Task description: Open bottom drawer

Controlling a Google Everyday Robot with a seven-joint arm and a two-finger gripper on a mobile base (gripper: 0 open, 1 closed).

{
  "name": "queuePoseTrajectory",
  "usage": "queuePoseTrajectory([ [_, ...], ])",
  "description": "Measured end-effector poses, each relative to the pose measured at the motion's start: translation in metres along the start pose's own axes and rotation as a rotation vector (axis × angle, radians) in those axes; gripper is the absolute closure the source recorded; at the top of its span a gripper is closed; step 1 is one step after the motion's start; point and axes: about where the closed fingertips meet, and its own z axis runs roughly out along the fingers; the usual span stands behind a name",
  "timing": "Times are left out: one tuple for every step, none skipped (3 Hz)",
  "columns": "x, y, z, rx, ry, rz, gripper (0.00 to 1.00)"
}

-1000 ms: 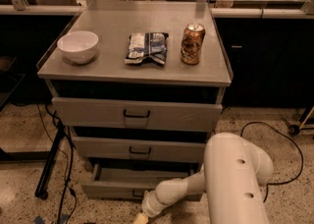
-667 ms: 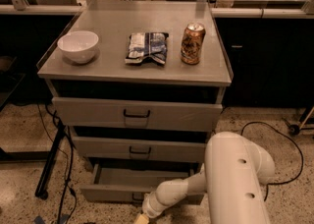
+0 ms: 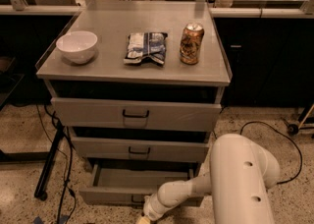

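Note:
The grey cabinet has three drawers. The bottom drawer [image 3: 113, 196] is pulled out toward me, and its open inside [image 3: 142, 178] shows. Its small black handle [image 3: 138, 200] sits at the centre of the front, just beside my wrist. My white arm [image 3: 240, 179] reaches in from the lower right. The gripper [image 3: 145, 216] is at the bottom edge of the view, right below the handle, and is mostly cut off. The middle drawer [image 3: 140, 149] and the top drawer [image 3: 135, 115] are shut.
On the cabinet top [image 3: 108, 68] stand a white bowl [image 3: 77, 46], a chip bag [image 3: 145, 47] and a soda can [image 3: 191, 43]. Black cables [image 3: 61, 169] and a stand leg lie on the floor at the left. A cable [image 3: 284, 144] loops at the right.
The bottom drawer has slid a little further out toward me, and my arm has drawn back with it.

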Motion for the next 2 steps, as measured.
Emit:
queuePoseTrajectory([
  [-0.003,0.002,-0.001,0.000,0.000,0.000,0.00],
  [0.007,0.040,0.000,-0.071,0.005,-0.034,0.00],
])
